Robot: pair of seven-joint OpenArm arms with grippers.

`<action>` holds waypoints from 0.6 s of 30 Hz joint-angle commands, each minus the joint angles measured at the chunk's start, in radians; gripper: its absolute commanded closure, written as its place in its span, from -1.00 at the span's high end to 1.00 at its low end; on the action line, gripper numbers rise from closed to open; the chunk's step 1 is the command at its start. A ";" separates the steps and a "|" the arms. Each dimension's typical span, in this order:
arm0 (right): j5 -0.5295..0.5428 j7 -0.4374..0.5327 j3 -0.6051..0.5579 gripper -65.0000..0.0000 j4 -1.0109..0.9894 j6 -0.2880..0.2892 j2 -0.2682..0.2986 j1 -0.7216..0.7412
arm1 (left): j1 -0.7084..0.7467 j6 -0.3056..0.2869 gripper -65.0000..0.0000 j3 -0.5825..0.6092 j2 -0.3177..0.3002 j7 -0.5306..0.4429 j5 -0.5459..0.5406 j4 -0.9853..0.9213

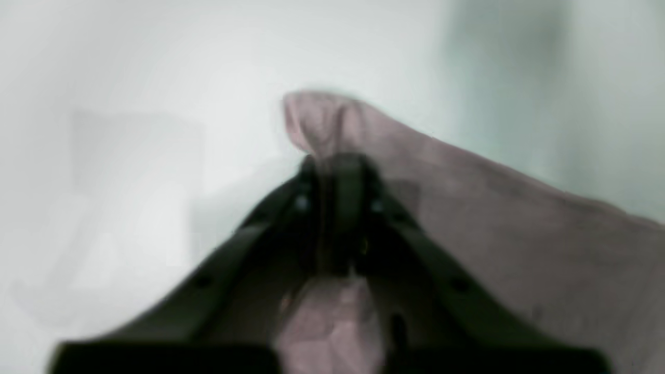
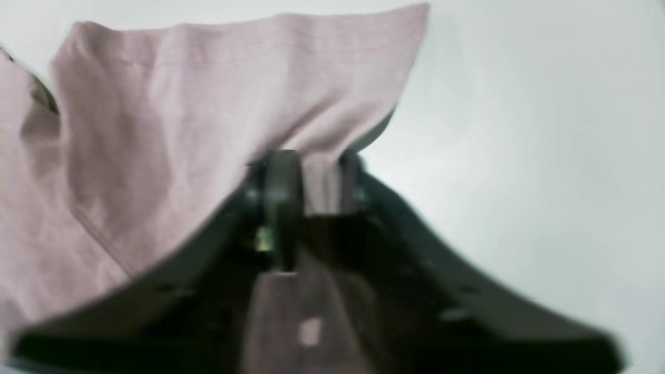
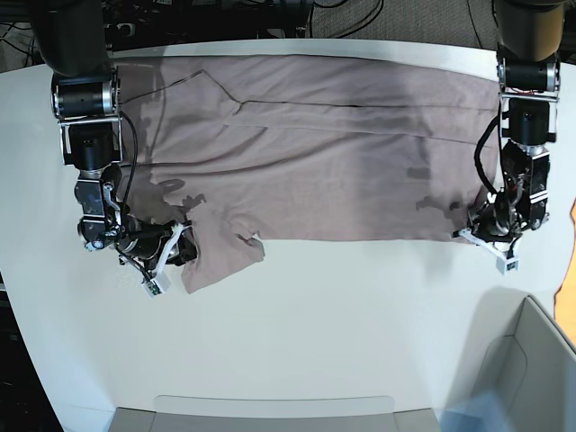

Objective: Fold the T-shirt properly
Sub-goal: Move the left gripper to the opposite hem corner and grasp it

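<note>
Mauve T-shirt (image 3: 333, 193), soft, creased; left jaws pinched shut on corner, right jaws gripping bunched fabric.

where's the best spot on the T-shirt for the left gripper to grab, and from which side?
Probably the near corner of the T-shirt on the robot's left, from above, one finger each side of the edge. It lies flat, and the left gripper already pinches it there.

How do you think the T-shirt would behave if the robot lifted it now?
The T-shirt would probably sag floppily, since soft wrinkles and creases run across it. Its loose flap beyond the right pincer might droop or fold over.
</note>
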 commanded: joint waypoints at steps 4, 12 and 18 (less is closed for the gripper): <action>-0.026 -0.038 -0.002 -1.00 0.006 0.003 0.001 0.021 | 0.024 -0.011 -1.00 -0.042 -0.002 0.017 -0.005 0.002; -0.023 -0.041 0.005 -1.00 0.132 0.003 0.005 0.034 | 0.082 -0.093 -1.00 -0.356 -0.007 0.023 0.001 0.128; -0.023 -0.165 0.006 -1.00 0.260 0.003 0.012 0.024 | 0.133 -0.094 -1.00 -0.378 -0.007 0.095 0.001 0.275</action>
